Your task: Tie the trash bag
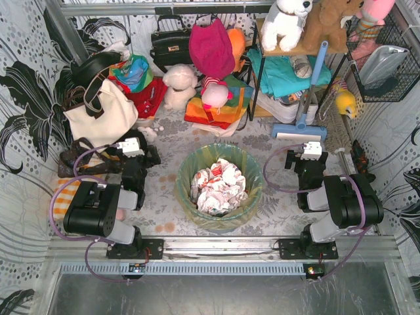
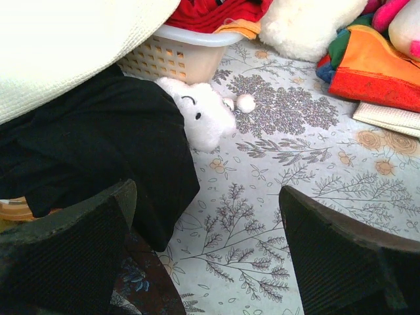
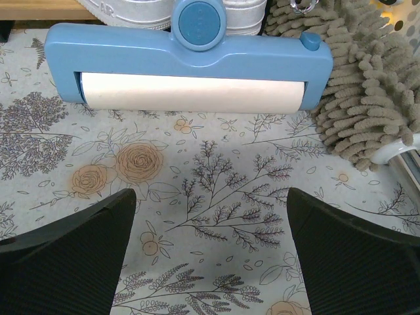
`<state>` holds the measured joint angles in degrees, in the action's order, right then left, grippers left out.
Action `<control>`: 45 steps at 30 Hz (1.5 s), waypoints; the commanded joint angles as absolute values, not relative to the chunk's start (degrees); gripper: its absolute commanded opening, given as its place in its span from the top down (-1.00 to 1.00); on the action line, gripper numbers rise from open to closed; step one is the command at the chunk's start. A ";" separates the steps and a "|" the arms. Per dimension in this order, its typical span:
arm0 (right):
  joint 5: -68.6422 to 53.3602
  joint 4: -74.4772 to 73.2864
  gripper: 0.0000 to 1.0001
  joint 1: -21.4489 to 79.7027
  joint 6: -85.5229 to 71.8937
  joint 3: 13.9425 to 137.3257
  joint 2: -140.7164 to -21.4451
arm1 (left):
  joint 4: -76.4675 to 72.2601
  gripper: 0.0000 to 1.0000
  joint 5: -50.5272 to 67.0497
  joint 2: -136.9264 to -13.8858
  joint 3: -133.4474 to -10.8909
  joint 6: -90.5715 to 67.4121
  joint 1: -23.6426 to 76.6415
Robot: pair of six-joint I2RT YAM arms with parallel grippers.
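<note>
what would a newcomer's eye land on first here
The yellow-green bag, stuffed with crumpled white-and-red paper, stands untied dead centre between the two arms. Behind it lies a bright heap of clutter, with a white tote at left and a blue sweeper at right. The left pincer and right pincer hang open over the flowered table, off the bag.

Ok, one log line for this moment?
bag: untied, mouth open | left gripper: open, empty | right gripper: open, empty | stage: not started
</note>
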<state>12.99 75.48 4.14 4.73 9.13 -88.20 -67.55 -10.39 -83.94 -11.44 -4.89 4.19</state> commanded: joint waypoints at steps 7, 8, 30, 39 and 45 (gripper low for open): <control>12.30 77.08 -0.93 3.69 3.82 10.16 -88.42 | -69.44 -0.96 -8.89 -84.29 -12.24 -5.03 3.74; 12.30 77.09 -0.93 3.69 3.86 10.11 -88.42 | -69.43 -0.96 -8.88 -84.30 -12.22 -5.01 3.70; 6.51 72.64 -0.93 1.24 2.20 11.84 -87.86 | -69.57 -0.96 -7.05 -84.22 -12.21 -4.35 3.73; 6.59 73.21 -0.93 1.23 2.37 11.63 -87.89 | -69.41 -0.96 -6.26 -84.12 -12.14 -4.42 3.69; 6.86 73.76 -0.94 1.23 2.42 11.37 -87.93 | -69.08 -0.96 -7.21 -84.16 -12.38 -4.91 3.60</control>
